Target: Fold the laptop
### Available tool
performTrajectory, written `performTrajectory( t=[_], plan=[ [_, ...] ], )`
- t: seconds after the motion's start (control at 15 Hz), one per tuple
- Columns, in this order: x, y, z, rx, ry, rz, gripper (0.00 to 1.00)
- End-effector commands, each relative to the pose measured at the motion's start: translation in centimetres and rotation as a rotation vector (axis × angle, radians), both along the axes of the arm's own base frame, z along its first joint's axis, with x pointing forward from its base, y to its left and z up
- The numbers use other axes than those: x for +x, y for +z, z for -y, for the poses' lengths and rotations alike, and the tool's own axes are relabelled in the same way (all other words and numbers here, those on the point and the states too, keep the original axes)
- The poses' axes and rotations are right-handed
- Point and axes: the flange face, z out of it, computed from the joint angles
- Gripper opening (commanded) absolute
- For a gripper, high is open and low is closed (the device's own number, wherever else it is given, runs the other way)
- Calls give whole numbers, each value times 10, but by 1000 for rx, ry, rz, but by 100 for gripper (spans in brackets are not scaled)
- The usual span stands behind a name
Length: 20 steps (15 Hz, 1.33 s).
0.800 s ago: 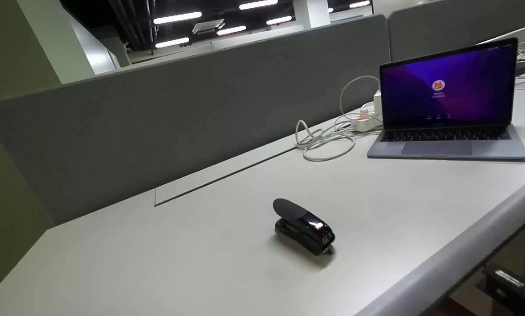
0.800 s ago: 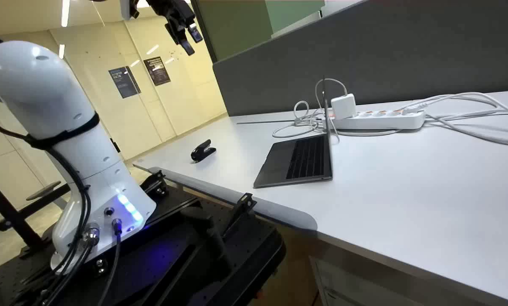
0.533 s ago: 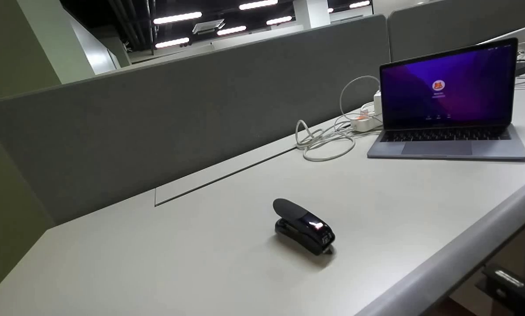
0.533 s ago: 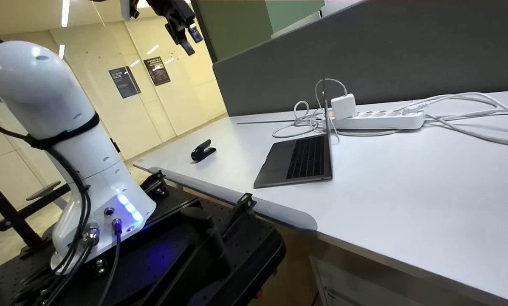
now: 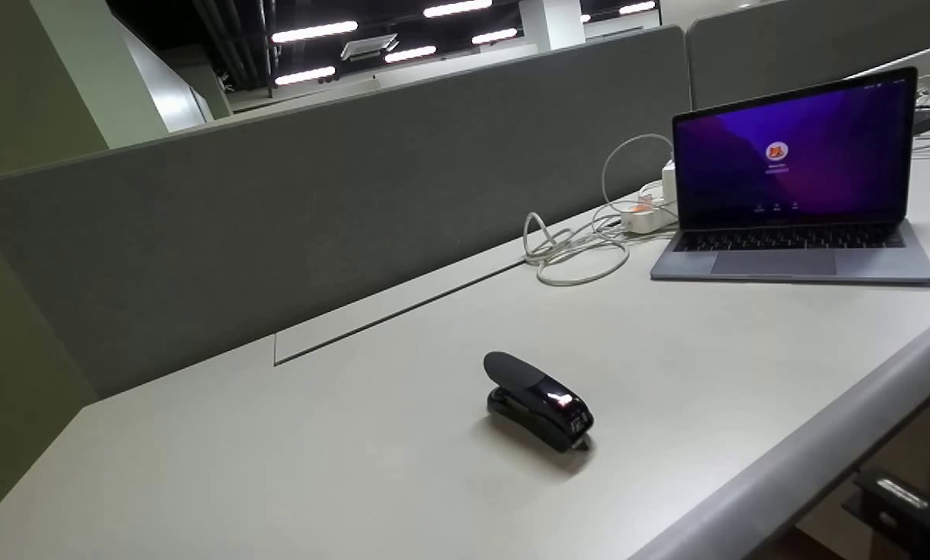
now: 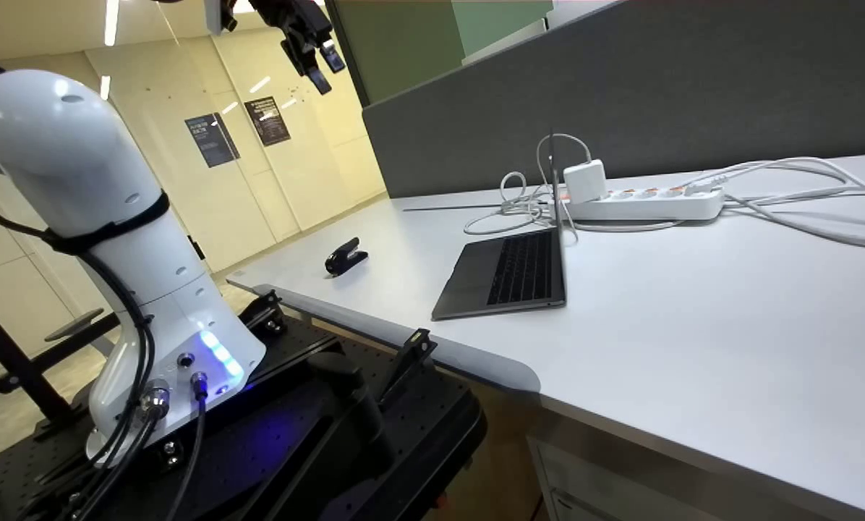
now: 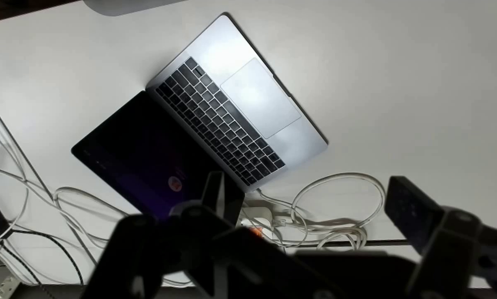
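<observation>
The grey laptop [image 5: 791, 175] stands open on the desk, its screen upright and lit purple. In an exterior view the laptop [image 6: 501, 275] shows from the side, its thin screen standing nearly vertical over the base. In the wrist view the laptop [image 7: 254, 95] lies with its keyboard half at upper middle and its dark screen at lower left. My gripper [image 6: 326, 69] is high above the desk, left of the laptop in that exterior view. In the wrist view the gripper's [image 7: 313, 201] fingers are wide apart with nothing between them; one finger overlaps the screen's corner in the picture.
A black stapler [image 5: 541, 403] lies on the desk [image 5: 340, 451], apart from the laptop. White cables [image 7: 340, 176] and a power strip [image 6: 649, 206] with a white charger [image 6: 584, 181] lie behind the laptop. A grey partition [image 5: 403, 179] stands along the desk's back edge.
</observation>
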Motion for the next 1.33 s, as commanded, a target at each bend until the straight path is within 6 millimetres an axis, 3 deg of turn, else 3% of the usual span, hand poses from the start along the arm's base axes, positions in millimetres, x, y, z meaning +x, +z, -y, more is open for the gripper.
performTrajectory(
  t=[0.0, 0.27, 0.6, 1.0, 1.27],
  plan=[
    [0, 2, 1, -1, -22, 18, 100],
    [4, 5, 24, 7, -124, 115, 100],
    [9, -4, 85, 78, -272, 261, 100],
    [12, -40, 161, 337, -330, 362, 100],
    [9, -62, 184, 563, -290, 404, 100]
  ],
)
